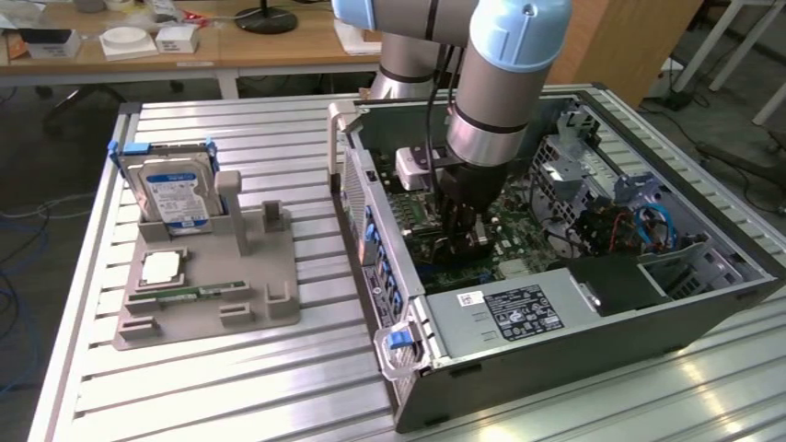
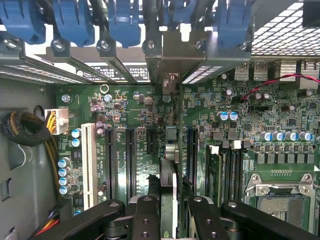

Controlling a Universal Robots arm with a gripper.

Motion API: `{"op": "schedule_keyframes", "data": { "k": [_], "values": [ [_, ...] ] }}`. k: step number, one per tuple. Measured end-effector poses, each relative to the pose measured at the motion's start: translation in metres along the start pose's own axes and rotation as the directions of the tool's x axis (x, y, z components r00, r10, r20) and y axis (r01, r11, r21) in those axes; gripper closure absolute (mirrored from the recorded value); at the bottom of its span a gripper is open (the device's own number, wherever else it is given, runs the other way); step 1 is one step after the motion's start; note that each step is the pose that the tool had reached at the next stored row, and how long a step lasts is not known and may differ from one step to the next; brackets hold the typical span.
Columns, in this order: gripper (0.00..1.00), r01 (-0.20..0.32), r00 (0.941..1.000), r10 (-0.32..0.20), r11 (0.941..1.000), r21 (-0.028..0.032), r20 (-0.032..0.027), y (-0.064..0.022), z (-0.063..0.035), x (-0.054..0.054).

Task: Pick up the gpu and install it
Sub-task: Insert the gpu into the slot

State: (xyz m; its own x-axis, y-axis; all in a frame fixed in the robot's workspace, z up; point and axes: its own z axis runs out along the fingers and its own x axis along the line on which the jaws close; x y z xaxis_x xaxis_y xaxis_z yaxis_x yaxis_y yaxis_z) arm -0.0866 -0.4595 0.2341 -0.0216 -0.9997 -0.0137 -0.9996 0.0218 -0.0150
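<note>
We have the gripper (image 2: pixel 167 210) clamped on the gpu (image 2: pixel 169 170), card held edge-on above the motherboard (image 2: pixel 220 130); its bracket faces the rear slots, so it lines up for seating.

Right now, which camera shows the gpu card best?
The wrist view. There the gpu stands edge-on between the jaws of the gripper, over the green motherboard and its slots. In the exterior view the arm reaches into the computer case and hides most of the card.
</note>
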Motion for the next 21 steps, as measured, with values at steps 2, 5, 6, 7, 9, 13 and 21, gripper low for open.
{"op": "schedule_keyframes", "data": {
  "k": [2, 5, 6, 7, 9, 13, 21],
  "values": [
    [0.73, 0.000, 1.0000, 0.000, 1.0000, 0.0000, 0.0000, 0.0000, 0.0000, 0.0000],
    [0.73, 0.000, 1.0000, 0.000, 1.0000, 0.0000, 0.0000, 0.0000, 0.0000, 0.0000],
    [0.73, 0.000, 1.0000, 0.000, 1.0000, 0.0000, 0.0000, 0.0000, 0.0000, 0.0000],
    [0.73, 0.000, 1.0000, 0.000, 1.0000, 0.0000, 0.0000, 0.0000, 0.0000, 0.0000],
    [0.73, 0.000, 1.0000, 0.000, 1.0000, 0.0000, 0.0000, 0.0000, 0.0000, 0.0000],
    [0.73, 0.000, 1.0000, 0.000, 1.0000, 0.0000, 0.0000, 0.0000, 0.0000, 0.0000],
    [0.66, 0.000, 1.0000, 0.000, 1.0000, 0.0000, 0.0001, 0.0000, 0.0000, 0.0000]
  ]
}}
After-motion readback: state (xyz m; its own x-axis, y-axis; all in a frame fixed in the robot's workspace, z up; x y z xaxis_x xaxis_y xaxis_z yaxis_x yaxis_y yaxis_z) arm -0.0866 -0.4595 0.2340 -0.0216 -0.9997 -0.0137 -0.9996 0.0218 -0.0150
